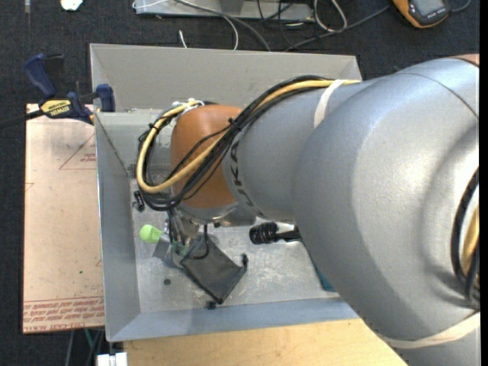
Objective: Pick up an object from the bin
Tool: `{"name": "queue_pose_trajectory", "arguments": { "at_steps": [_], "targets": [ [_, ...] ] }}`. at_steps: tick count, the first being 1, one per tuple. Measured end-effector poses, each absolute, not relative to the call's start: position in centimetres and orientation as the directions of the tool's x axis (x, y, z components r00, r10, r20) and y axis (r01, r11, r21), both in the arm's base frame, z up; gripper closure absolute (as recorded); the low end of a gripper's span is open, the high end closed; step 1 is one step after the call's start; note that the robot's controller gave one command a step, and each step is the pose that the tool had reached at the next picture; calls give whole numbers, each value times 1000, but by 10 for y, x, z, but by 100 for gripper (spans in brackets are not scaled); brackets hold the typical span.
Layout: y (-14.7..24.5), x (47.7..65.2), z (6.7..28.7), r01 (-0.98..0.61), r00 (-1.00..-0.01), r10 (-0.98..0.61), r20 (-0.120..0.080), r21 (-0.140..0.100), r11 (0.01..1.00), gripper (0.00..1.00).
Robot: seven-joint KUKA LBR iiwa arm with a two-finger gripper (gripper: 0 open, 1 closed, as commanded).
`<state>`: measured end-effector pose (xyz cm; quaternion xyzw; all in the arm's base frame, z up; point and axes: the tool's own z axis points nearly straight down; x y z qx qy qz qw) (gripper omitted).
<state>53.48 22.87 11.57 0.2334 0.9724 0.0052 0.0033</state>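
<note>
Deep in the left half of the grey metal bin (114, 227) the big grey arm (381, 189) comes in from the right and ends in a wrist under an orange cover (202, 155), with yellow and black cables (142, 166) looped round its left side. Below that cover the jaws point down at the bin floor in the near left part. Their lower end sits at the upper left corner of a dark grey flat piece (215, 274), something like a folded cloth or a soft pouch, which lies at a slant on the floor near the front wall. Whether the jaws are apart or together I cannot tell, since the wrist covers them from above, and whether they touch the dark piece I cannot tell either. Just left of the jaws, close to the left wall, lies a small bright green round thing (148, 233). A small grey scrap (162, 252) lies between the green thing and the dark piece. To the right, near the middle of the floor, a black cylinder (265, 235) lies on its side, its right end going under the arm. A tiny dark speck (166, 283) sits left of the dark piece, and a bit of teal (326, 284) shows at the arm's edge near the front right
</note>
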Motion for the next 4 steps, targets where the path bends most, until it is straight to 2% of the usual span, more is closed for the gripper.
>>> {"name": "queue_pose_trajectory", "arguments": {
  "at_steps": [1, 2, 3, 4],
  "targets": [
    [229, 536, 136, 453, -891, 453, -7, 15, 891, 100],
    [229, 536, 141, 452, -892, 452, -6, 14, 892, 100],
    [229, 534, 161, 451, -892, 451, -2, 10, 892, 100],
    [229, 536, 180, 450, -893, 450, -7, 16, 893, 100]
  ]
}}
